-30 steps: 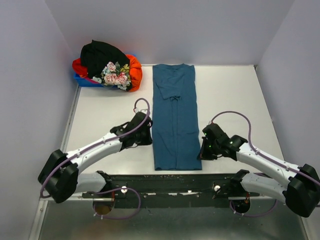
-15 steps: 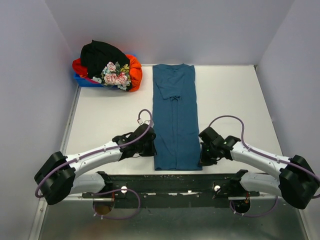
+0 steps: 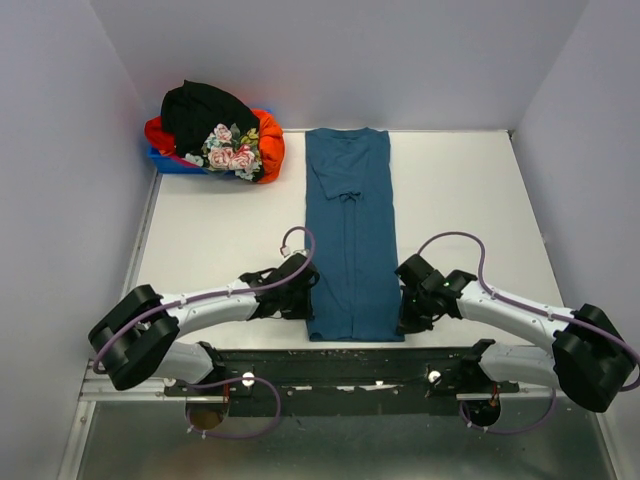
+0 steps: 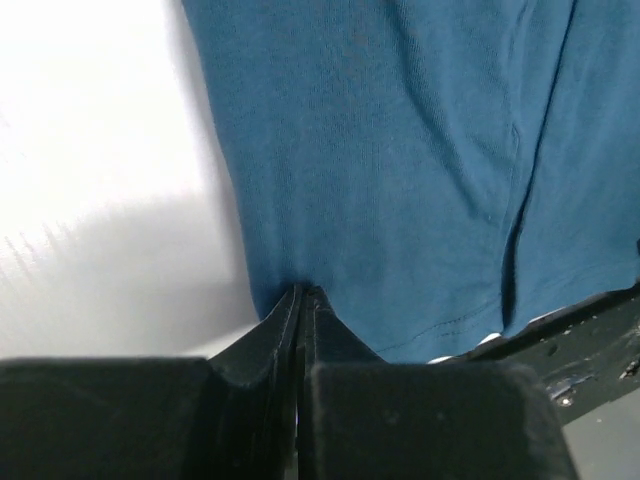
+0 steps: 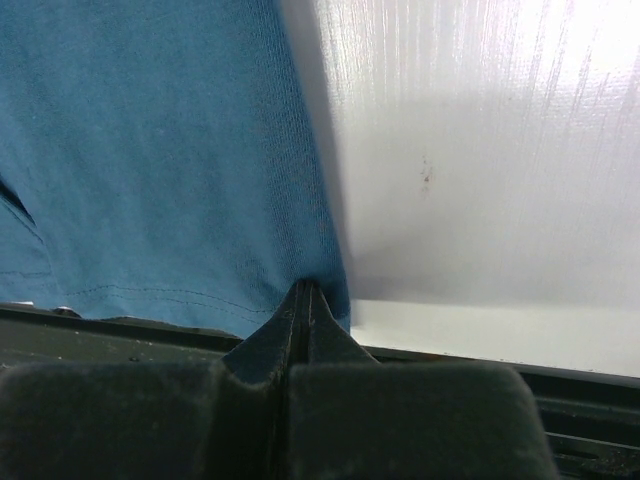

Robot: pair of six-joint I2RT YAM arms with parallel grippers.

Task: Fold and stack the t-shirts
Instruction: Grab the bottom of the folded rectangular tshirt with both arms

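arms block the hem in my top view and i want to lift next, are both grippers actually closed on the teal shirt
observer: the left wrist view shows the left gripper shut, its tips pinching the left edge of the teal shirt close to the hem.
operator: and the right one
observer: the right wrist view shows the right gripper shut too, its tips on the shirt's right edge just above the stitched hem line.

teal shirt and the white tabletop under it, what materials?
Flat teal-blue cloth t-shirt: matte knit jersey, probably cotton-like; fine knit texture and stitched hem visible. White tabletop: hard, smooth, semi-gloss sheet, maybe laminate or coated board; glare and faint streaks.
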